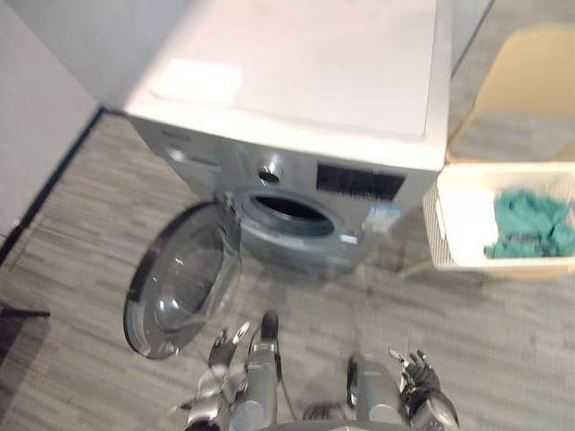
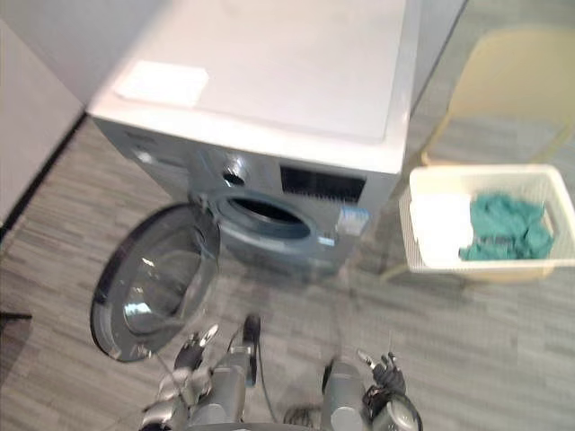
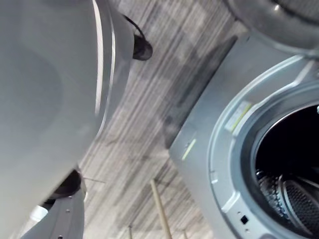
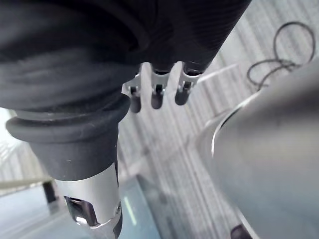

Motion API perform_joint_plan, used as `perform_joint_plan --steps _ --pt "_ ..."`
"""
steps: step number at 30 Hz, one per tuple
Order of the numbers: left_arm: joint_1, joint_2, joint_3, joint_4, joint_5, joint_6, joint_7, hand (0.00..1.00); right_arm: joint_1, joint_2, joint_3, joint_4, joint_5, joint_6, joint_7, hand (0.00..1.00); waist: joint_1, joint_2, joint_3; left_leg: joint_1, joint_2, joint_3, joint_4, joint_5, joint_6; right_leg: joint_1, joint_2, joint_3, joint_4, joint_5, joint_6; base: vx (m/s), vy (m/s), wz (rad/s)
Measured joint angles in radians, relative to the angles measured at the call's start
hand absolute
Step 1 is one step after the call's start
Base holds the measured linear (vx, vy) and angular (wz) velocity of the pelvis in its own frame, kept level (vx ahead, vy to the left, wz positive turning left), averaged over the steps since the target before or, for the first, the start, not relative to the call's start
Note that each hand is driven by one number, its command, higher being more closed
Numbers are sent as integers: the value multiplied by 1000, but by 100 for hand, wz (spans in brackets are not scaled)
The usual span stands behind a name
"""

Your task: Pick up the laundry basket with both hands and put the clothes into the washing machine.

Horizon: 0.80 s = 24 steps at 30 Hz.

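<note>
Laundry basket (image 2: pixel 485 169) — white, with slotted walls — stands to the right of the washing machine (image 1: pixel 296 72), just in front of a beige chair (image 2: pixel 517 76); whether it rests on the seat cannot be told. A heap of teal clothes (image 2: pixel 508 229) lies in its right half. Neither robot hand touches it; both are well apart from it, low over the grey plank floor (image 1: pixel 90 269) in front of the machine.

The machine's round door (image 1: pixel 180 287) is swung wide open to the left, and the dark drum opening (image 1: pixel 289 211) is uncovered.

The left robot hand (image 1: pixel 222 364) hangs near the lower edge of the open door, its fingers loosely extended and pointing toward the machine, with nothing between them. The right robot hand (image 1: pixel 424 382) hangs off to the right, level with the left one. In its own wrist view the fingers (image 4: pixel 156 94) lie side by side, nearly straight, and the thumb (image 4: pixel 92 199) stands apart from them — an empty, relaxed hand over bare floor.
</note>
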Motion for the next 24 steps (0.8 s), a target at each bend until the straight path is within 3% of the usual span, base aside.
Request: perform_joint_plan --steps 6,12,18,23,24 --pt "21 -4 66 81 23 10 -6 0 -7 43 -37 78 -36 20 40 0 15 -18 -118 164 5 -12 -190 63 -1 186 5 -49 -198 51 14 154 -11 15" --pt "4 6 70 128 22 19 -9 0 -64 51 -72 191 -60 47 60 0 12 -25 -133 233 8 14 -206 63 -2 286 20 -39 -294 93 13 9 12 -7" --pt "3 31 -7 142 44 20 -8 0 -82 31 -57 220 -86 61 62 0 9 -27 -130 252 34 71 -206 58 -4 281 43 27 -323 130 12 -91 29 -32" --pt "-32 39 -47 149 112 20 -8 0 -68 24 -28 166 -80 61 62 0 -3 -45 -105 203 50 178 -197 51 2 164 54 149 -325 173 13 -92 67 -71" --pt "-47 46 -46 148 117 20 -7 0 -65 36 -31 135 -74 62 62 0 -13 -61 -94 172 50 217 -163 31 12 114 53 190 -316 190 14 -66 65 -88"
